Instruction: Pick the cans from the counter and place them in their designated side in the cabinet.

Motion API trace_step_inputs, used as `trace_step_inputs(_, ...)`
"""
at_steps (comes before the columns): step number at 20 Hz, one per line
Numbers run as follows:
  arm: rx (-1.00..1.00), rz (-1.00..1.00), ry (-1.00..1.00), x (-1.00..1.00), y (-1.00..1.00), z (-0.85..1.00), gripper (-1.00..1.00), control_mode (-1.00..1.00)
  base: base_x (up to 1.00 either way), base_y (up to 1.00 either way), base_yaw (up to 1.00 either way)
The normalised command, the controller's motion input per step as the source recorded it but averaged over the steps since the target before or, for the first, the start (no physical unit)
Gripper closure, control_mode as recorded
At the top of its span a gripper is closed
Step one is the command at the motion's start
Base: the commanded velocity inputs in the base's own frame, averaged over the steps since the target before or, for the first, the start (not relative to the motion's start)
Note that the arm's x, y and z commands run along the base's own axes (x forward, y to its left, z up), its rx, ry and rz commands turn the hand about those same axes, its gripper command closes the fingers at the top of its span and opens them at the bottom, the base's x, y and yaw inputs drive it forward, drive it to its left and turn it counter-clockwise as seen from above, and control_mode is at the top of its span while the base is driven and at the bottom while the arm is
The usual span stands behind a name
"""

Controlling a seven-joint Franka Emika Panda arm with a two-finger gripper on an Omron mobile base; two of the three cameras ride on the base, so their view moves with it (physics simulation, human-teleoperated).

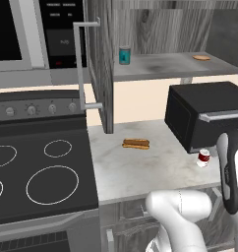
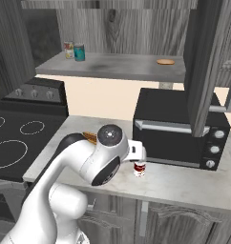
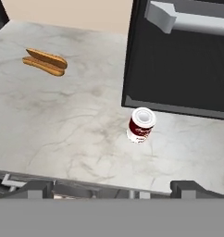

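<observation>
Kitchen corner, wall cabinet [image 2: 203,57] open above; its grey shelf [image 1: 175,66] already carries a teal can [image 1: 124,55] standing at the left end, and in the right base view a second red-and-white can [image 2: 68,49] sits just beside it, touching or nearly so — too small to say which. Black stovetop [image 1: 37,167] sits left of the marbled counter [image 3: 63,115], and a black oven [image 2: 179,128] stands on the counter's right part.

Key relation: the remaining red can [image 3: 141,125] stands upright on the counter, long axis vertical, silver top up, just in front of the oven's lower front edge and close to it but apart. From the gripper [image 3: 114,189] it lies ahead and below, slightly right of the midline between the fingertips. A hot dog [image 3: 44,62] lies well apart to the far left, out of the approach path.

Gripper state: the two dark fingertips [image 3: 37,189] stand fully spread at the bottom corners of the hand view, nothing between them, touching nothing. It hangs above the counter's front edge, clear of the can.

Judgement: the next move looks like a descent with a small shift right to straddle the can; the oven face right behind it leaves little room for overshoot.
</observation>
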Motion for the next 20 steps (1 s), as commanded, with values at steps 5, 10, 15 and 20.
trace_step_inputs(5, -0.01, 0.00, 0.03, 0.12, -0.01, -0.05, -1.00, -1.00, 0.00, 0.00, 0.00)
trace_step_inputs(10, 0.00, 0.00, 0.06, 0.07, -0.06, -0.02, -1.00, -1.00, 0.00, 0.00, 0.00)
trace_step_inputs(15, 0.00, 0.00, 0.01, 0.01, -0.06, -0.03, -1.00, -1.00, 0.00, 0.00, 0.00)
trace_step_inputs(20, 0.00, 0.00, 0.00, 0.06, -0.03, -0.10, -1.00, -1.00, 0.00, 0.00, 0.00)
